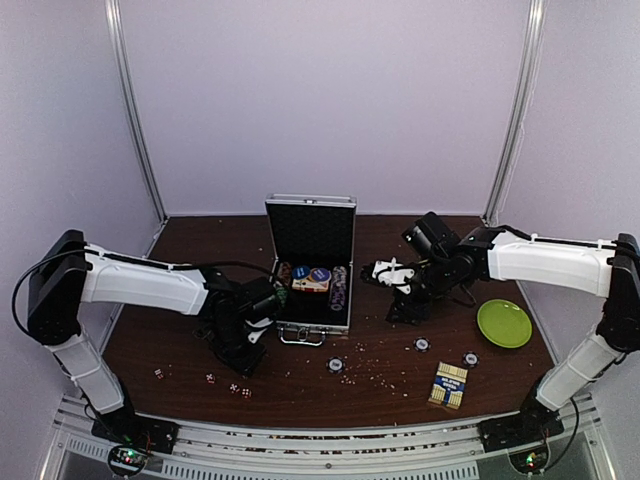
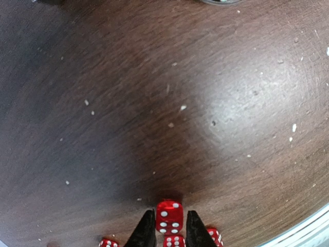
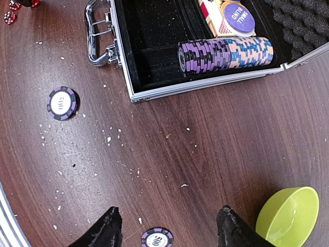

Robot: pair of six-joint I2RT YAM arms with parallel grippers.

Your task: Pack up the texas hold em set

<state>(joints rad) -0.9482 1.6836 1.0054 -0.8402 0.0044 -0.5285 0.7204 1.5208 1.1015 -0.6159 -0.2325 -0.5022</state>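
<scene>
Centrally on the counter (image 1: 390, 235) stands the silver case (image 1: 311, 235), its lid upright, with a row of striped chips (image 3: 226, 53) lying in its black tray. The set is not all in. Loose chips lie on the counter to the case's front and right, a yellow-blue card box (image 1: 449, 385) sits near the front edge, and small red dice are scattered at the left front.

The main risk, as I judge it, lies with the die (image 2: 169, 216). It is tiny and hard-edged, so an off-centre pinch could flick it out across the counter, or it could drop on the way to the case. Other dice (image 2: 215, 236) lie just beside the fingers and could be knocked. The flat chip (image 3: 157, 238) under the right arm may simply slide rather than lift.

The left gripper (image 2: 170, 222) is low at the counter, its jaws narrowed to a slim gap with that die between the tips. Whether they truly pinch it I cannot tell. The right gripper (image 3: 168, 211) hangs wide apart and empty above the chip, with a lime-green bowl (image 3: 288, 216) near its right side.
</scene>
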